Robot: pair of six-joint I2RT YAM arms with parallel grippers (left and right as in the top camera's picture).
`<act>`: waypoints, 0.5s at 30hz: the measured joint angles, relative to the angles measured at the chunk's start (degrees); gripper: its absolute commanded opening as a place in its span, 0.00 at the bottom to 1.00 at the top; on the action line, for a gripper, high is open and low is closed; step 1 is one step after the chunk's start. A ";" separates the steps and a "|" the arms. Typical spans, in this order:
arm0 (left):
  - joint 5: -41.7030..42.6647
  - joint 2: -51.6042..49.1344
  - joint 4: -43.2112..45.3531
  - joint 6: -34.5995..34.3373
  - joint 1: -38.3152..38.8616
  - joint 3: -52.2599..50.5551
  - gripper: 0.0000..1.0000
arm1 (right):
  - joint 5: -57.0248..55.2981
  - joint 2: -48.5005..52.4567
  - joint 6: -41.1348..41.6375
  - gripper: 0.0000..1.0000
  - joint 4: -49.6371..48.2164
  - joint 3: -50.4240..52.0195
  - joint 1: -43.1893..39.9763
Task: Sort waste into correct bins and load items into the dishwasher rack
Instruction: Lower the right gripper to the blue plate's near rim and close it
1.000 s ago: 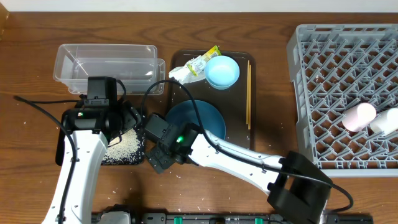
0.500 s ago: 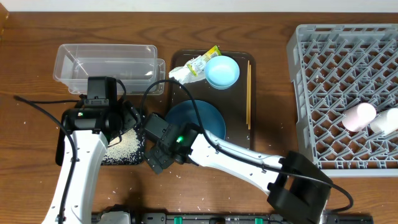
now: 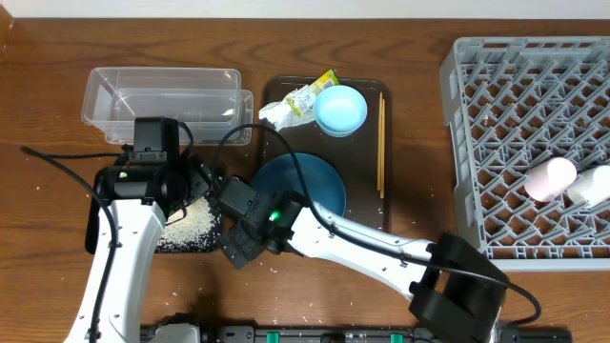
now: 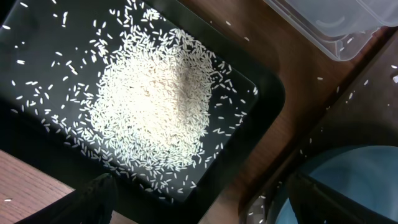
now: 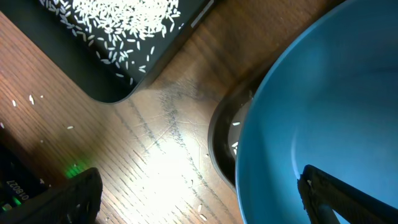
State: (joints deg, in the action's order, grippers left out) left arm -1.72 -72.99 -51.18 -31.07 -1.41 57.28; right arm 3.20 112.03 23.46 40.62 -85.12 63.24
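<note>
Currently you are working both arms side by side, and neither is carrying anything.

- Left gripper [image 4: 208, 202]: jaws are standing wide apart and grasping nothing. It is hovering directly above the rice heap [image 4: 152, 102], which is lying in the black tray [image 4: 273, 93] under its fingers. The clear tub [image 4: 336, 25] is sitting just past the tray, ahead of the fingertips.
- Right gripper [image 5: 205, 196]: it is spread wide and released. One finger is hanging over the dark-blue dish [image 5: 323, 93], the other over bare table [image 5: 161, 155], with the rim of the brown serving tray [image 5: 221, 143] running between them.
- Well away from both hands: tissue [image 3: 276, 114], wrapper [image 3: 310, 93], light-blue bowl [image 3: 340, 110] and chopsticks [image 3: 381, 143] are waiting on the serving tray. The pink cup [image 3: 550, 178] and white cup [image 3: 591, 186] are lying in the rack [image 3: 496, 114].

Hazards you are facing:
- Closing the right hand here is likely to pinch the serving tray's rim together with the dish.
- A one-sided hold on so broad and smooth a dish is risking a slip or tilt.
- With the two wrists this near each other, a careless swing is risking a knock that scatters rice out of the black tray.
</note>
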 measured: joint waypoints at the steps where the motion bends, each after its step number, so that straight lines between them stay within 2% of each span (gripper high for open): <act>1: 0.00 0.00 0.00 0.00 0.00 0.00 0.90 | 0.00 0.00 0.00 0.99 -0.20 0.00 0.00; 15: 0.00 0.00 0.00 0.00 0.00 0.00 0.90 | 0.85 0.00 0.00 0.99 -1.07 0.00 0.00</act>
State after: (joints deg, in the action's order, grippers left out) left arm -1.72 -72.99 -51.18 -31.07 -1.41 57.28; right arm 4.05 112.03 23.46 39.55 -85.12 63.24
